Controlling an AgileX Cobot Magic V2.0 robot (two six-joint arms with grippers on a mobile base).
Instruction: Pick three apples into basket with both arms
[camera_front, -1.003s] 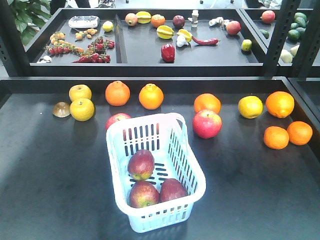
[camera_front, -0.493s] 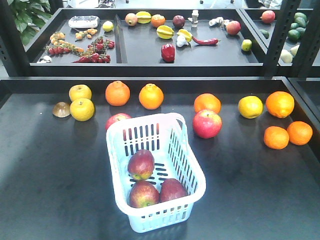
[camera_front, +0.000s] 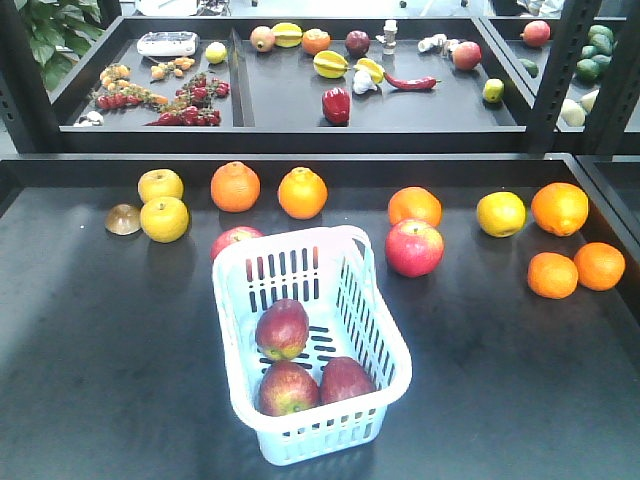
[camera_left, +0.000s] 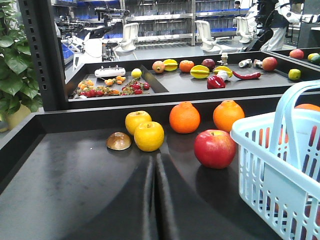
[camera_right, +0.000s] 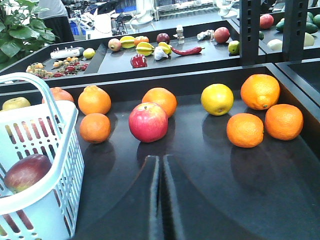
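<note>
While both grippers' fingers lie closed together, the three apples (camera_front: 300, 365) sit in the basket (camera_front: 385, 330) on the dark table (camera_front: 100, 350).

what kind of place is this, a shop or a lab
Most likely a robotics lab set up like a produce stand: fruit lies loose on black trays, a basket holds apples, and the left wrist view shows shelving with blue bins behind.
</note>
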